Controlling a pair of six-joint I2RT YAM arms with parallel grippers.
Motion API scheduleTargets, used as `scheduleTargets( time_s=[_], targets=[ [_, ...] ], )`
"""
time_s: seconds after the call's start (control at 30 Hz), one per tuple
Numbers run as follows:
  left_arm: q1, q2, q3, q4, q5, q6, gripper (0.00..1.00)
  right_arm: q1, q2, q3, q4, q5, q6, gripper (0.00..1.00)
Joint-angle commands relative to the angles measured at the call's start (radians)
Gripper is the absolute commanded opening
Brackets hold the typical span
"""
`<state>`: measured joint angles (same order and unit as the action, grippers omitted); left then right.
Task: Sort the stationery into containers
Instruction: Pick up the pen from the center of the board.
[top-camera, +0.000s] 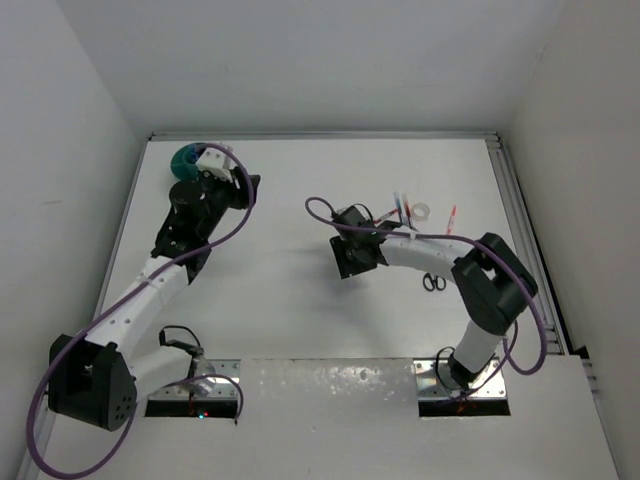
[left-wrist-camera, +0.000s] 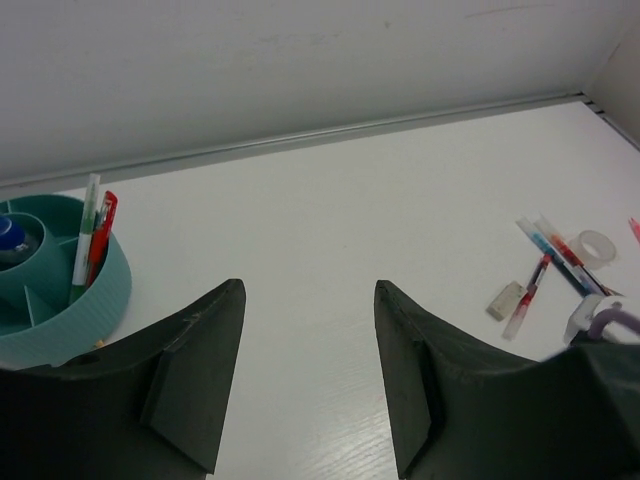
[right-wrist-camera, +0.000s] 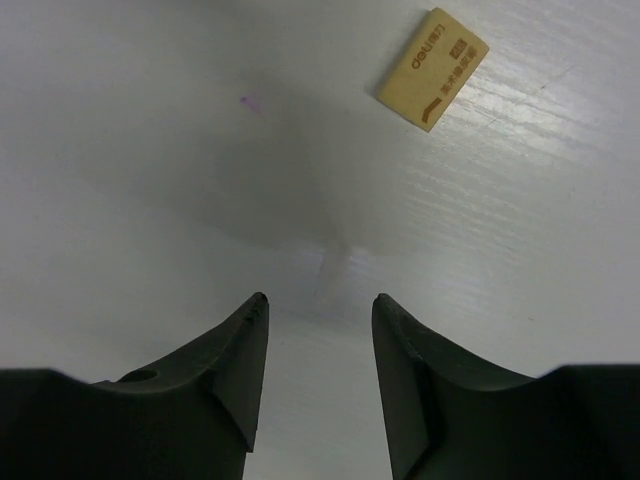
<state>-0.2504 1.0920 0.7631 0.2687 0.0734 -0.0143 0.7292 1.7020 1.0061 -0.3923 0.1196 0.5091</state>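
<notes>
The teal tub (left-wrist-camera: 62, 285) (top-camera: 184, 158) stands at the far left of the table. It holds a white-green pen and a red pen (left-wrist-camera: 97, 235) upright, and a blue-capped bottle (left-wrist-camera: 9, 236) in its middle. My left gripper (left-wrist-camera: 308, 292) (top-camera: 248, 187) hangs open just right of the tub, with nothing between its fingers. A tan eraser (right-wrist-camera: 432, 68) (left-wrist-camera: 507, 300) lies flat ahead of my right gripper (right-wrist-camera: 318, 302) (top-camera: 349, 258), which is open over bare table. Several pens (left-wrist-camera: 552, 266) (top-camera: 401, 211), a white tape roll (left-wrist-camera: 597, 246) (top-camera: 421, 212) and black-handled scissors (top-camera: 434, 283) lie to the right.
A single red pen (top-camera: 452, 218) lies apart, right of the tape roll. White walls close the table in at the back and both sides. A metal rail (top-camera: 520, 230) runs along the right edge.
</notes>
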Motion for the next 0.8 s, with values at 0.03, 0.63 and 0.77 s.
scheduleTargets(
  time_s=[0.03, 0.63, 0.77],
  targets=[
    [-0.013, -0.026, -0.011, 0.053, -0.067, -0.035, 0.53, 0.016, 0.065, 0.048, 0.000, 0.024, 0.020, 0.45],
    [-0.029, -0.053, -0.024, 0.081, -0.150, -0.003, 0.53, 0.024, 0.150, -0.034, 0.050, 0.057, 0.094, 0.23],
    [-0.029, -0.050, -0.019, 0.090, -0.150, 0.000, 0.53, 0.026, 0.139, -0.052, 0.049, 0.045, 0.106, 0.09]
  ],
)
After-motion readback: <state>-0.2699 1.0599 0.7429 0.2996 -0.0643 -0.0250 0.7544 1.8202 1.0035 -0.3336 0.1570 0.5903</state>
